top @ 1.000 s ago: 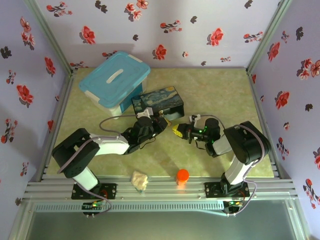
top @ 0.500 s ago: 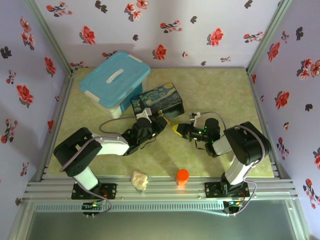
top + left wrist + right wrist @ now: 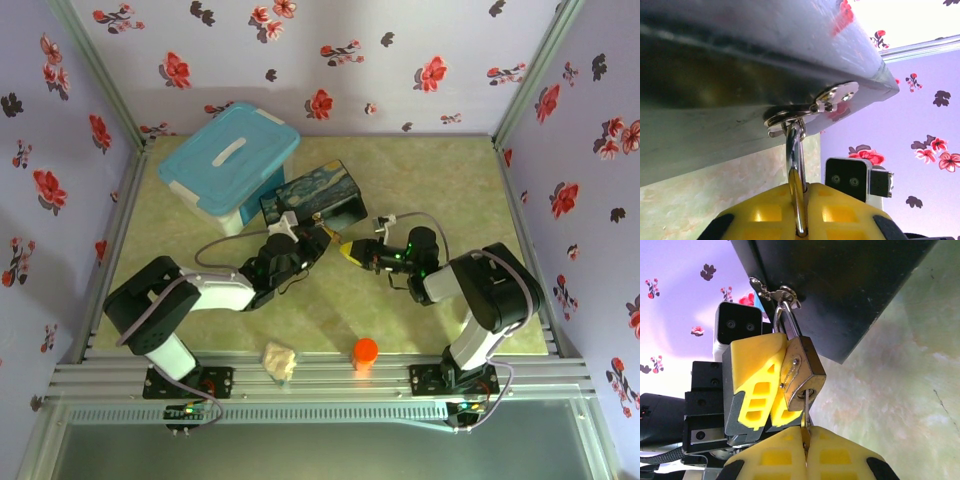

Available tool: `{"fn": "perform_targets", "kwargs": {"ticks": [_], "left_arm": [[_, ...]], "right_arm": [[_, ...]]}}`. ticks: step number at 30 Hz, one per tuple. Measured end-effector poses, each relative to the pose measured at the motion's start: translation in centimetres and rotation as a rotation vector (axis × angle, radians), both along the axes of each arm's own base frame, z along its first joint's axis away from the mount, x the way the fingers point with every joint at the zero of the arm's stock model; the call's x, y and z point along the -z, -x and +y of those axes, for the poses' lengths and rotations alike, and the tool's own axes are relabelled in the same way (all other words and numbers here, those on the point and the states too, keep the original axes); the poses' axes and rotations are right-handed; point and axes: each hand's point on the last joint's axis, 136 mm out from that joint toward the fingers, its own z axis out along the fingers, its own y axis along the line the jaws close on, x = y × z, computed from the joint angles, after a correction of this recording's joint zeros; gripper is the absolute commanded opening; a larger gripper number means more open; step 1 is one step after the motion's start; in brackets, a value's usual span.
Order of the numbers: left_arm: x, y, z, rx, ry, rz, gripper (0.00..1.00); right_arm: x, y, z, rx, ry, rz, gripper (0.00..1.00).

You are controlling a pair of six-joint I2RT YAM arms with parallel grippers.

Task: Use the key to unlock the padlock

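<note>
The padlock hung from the hasp of the painted box. Your left hand pinched it just beside that box; your right hand pinched the key, its tip in the keyhole.

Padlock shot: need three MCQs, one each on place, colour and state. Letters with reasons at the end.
1. Where does the padlock hang?
A) on a wall hook
B) from the hasp of the painted box
C) flat on the table

2. What colour is the storage bin's lid?
A) red
B) white
C) blue

3. What state is the key in?
A) in the keyhole, pinched by the right gripper
B) flat on the table
C) lying on the storage bin's lid

Answers:
1 B, its shackle threads the hasp.
2 C, the lid shows blue from above.
3 A, the blade enters the padlock's underside just above the closed yellow fingertips.
</note>
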Motion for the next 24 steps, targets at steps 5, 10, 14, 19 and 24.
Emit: {"fn": "perform_targets", "kwargs": {"ticks": [5, 10, 14, 19, 24], "left_arm": [[-0.5, 0.1, 0.1, 0.008, -0.042, -0.012, 0.00], [-0.2, 0.3, 0.2, 0.016, -0.074, -0.011, 0.00], [0.0, 0.4, 0.2, 0.025, -0.083, -0.006, 0.00], [0.7, 0.3, -0.1, 0.030, -0.084, -0.003, 0.00], [1.1, 0.6, -0.5, 0.061, -0.085, 0.008, 0.00]], "right_arm": [[0.0, -0.1, -0.1, -0.012, -0.007, 0.037, 0.00], [0.7, -0.4, -0.2, -0.062, -0.016, 0.062, 0.00], [0.9, -0.3, -0.3, -0.071, -0.016, 0.067, 0.01], [1.5, -0.7, -0.7, -0.057, -0.011, 0.085, 0.10], [1.8, -1.0, -0.7, -0.034, -0.007, 0.099, 0.14]]}}
